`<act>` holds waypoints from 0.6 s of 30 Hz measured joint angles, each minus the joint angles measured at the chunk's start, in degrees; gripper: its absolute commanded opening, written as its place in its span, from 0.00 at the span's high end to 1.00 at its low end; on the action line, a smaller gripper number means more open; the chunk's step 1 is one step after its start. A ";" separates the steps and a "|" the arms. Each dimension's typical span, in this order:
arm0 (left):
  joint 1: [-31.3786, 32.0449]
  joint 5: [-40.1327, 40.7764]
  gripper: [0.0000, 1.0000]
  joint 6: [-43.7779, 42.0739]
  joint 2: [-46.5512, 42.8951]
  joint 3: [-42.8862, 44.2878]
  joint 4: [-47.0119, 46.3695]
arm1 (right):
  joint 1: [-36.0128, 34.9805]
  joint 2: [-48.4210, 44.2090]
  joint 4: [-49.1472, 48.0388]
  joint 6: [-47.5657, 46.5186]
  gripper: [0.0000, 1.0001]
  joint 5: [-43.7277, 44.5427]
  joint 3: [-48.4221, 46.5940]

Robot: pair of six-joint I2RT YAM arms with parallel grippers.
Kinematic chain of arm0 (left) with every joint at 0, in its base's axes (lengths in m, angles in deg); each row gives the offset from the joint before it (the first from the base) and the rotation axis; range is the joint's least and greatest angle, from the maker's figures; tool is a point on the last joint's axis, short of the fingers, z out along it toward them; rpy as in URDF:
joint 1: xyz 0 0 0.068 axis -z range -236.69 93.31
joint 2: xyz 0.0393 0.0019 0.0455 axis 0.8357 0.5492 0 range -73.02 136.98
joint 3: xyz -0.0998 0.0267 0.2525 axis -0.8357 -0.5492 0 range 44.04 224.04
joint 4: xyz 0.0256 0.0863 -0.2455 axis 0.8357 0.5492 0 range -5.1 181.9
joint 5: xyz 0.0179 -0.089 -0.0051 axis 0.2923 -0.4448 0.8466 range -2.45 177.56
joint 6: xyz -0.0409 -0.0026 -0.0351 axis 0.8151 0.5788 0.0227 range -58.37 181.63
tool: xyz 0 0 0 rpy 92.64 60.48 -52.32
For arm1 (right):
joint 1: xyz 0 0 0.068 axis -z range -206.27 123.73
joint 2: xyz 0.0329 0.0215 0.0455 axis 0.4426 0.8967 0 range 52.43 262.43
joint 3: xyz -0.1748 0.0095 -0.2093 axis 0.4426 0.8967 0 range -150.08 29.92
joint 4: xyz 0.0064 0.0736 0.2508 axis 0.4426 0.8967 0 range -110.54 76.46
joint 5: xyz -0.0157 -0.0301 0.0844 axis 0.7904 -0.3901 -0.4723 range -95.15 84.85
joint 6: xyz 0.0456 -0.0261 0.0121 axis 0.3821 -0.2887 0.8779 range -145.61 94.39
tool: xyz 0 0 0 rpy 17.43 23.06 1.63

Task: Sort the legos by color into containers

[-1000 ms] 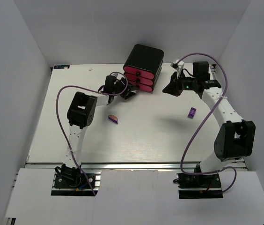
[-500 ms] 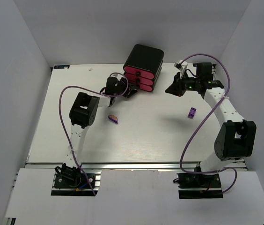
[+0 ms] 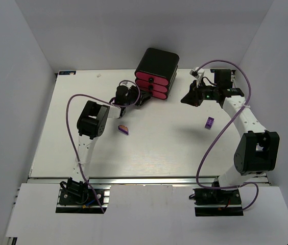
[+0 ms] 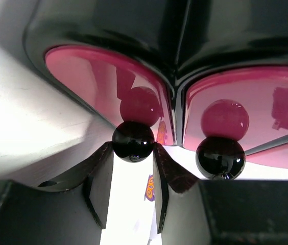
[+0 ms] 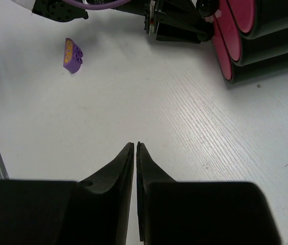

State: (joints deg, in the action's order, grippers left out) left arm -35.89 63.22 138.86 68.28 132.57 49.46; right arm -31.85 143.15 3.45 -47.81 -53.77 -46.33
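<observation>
The glossy black box [image 3: 157,62] holds three stacked pink drawers [image 3: 154,86], all pushed in. My left gripper [image 3: 142,98] is at the front of the lowest drawer. In the left wrist view its fingertips [image 4: 133,152] press both sides of that drawer's black knob [image 4: 133,141]; a second knob [image 4: 220,157] sits to the right. My right gripper [image 3: 187,97] is shut and empty above the table right of the box; it shows shut in the right wrist view [image 5: 135,146]. A purple lego with orange marks [image 3: 124,128] lies beside the left arm, also in the right wrist view [image 5: 72,54]. Another purple lego [image 3: 209,122] lies by the right arm.
White walls enclose the table [image 3: 159,148] on the left, back and right. Purple cables loop above both arms. No green or yellow-green bricks show in any view.
My left gripper has closed onto the drawer knob. My right gripper has drifted slightly right. The legos have not moved.
</observation>
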 measured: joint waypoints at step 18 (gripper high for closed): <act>-0.37 -2.25 0.24 -2.21 -18.86 -31.89 -7.39 | 0.70 -0.13 3.28 -2.32 0.31 5.11 3.32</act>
State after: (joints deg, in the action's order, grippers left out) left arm -36.27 60.97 136.65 49.42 100.68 42.07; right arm -31.15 143.02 6.73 -50.13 -48.66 -43.01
